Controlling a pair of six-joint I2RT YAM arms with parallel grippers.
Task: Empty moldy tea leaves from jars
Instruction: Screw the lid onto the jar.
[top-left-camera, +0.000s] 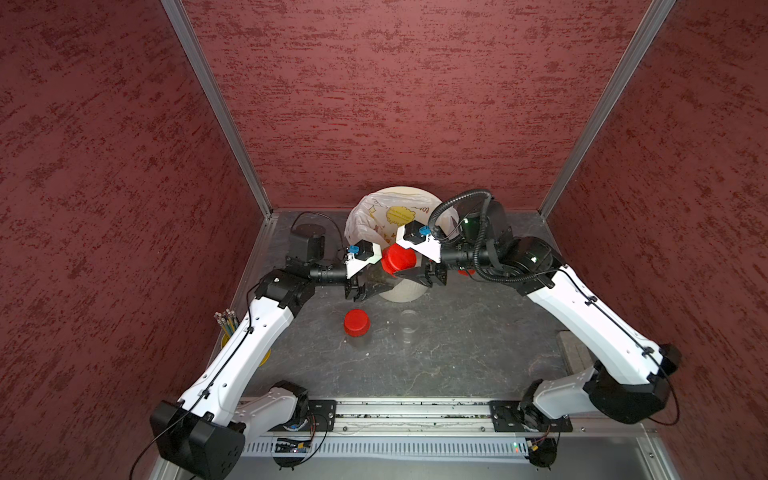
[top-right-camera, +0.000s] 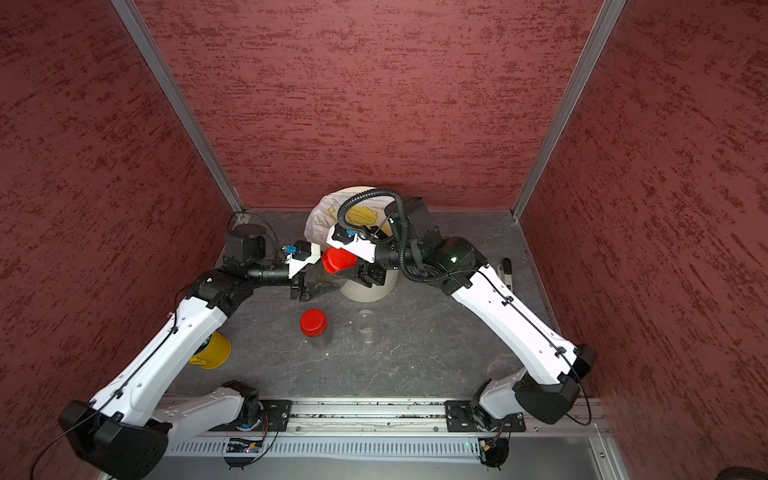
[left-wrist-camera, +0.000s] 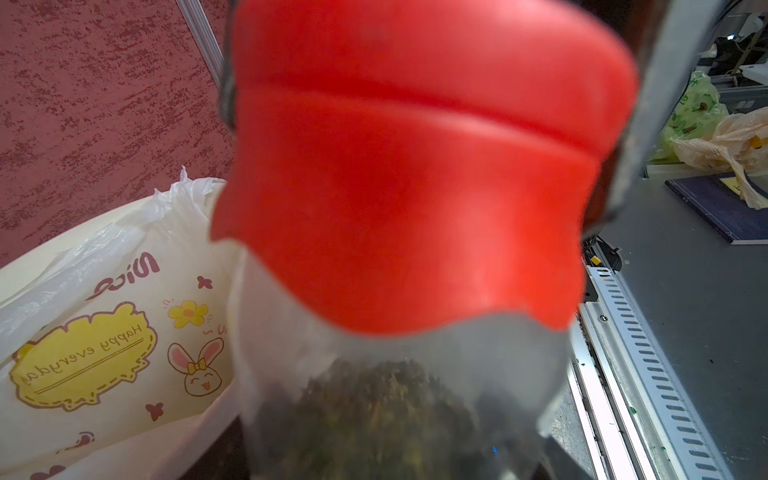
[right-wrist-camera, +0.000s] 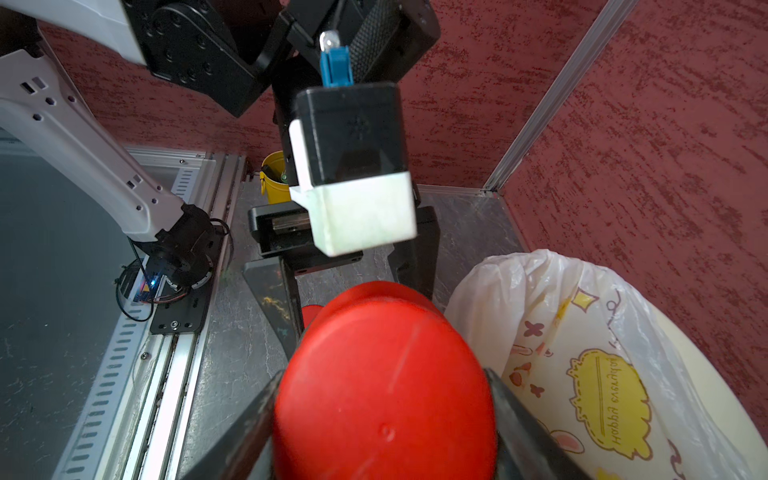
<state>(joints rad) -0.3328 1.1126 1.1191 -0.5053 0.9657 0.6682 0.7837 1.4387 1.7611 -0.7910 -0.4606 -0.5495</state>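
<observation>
1. The held jar (left-wrist-camera: 519, 353) hangs tilted above the bench (top-left-camera: 457, 353), just in front of the bin (top-left-camera: 405, 293) and between the two arms. The fingers of the left gripper (top-left-camera: 376, 289) pinch its clear body.
2. The fingers (right-wrist-camera: 523, 432) of the right gripper (right-wrist-camera: 384, 374) press on opposite sides of the jar's red cap (right-wrist-camera: 386, 415), which is on the jar.
3. The moldy tea leaves (left-wrist-camera: 374, 415) lie heaped in the end of the jar away from the cap, dark olive-brown behind the clear wall.
4. The bench is dark grey with pale veins. Dark red textured walls (top-left-camera: 415, 104) close it in on three sides, and an aluminium rail (top-left-camera: 415, 411) along the front edge carries both arm bases.
5. The cream ribbed bin stands at the back middle, lined with a white printed bag (top-left-camera: 363, 216); what lies inside it is hidden.
6. A capped jar (top-left-camera: 357, 324) stands upright on the bench nearer the front; its contents are hard to make out. An uncapped jar (top-left-camera: 409, 326) stands near it, apart, and looks empty.
7. A yellow cup (top-right-camera: 214, 351) holding pencils (top-left-camera: 226, 320) sits at the left edge, partly under the left arm.
</observation>
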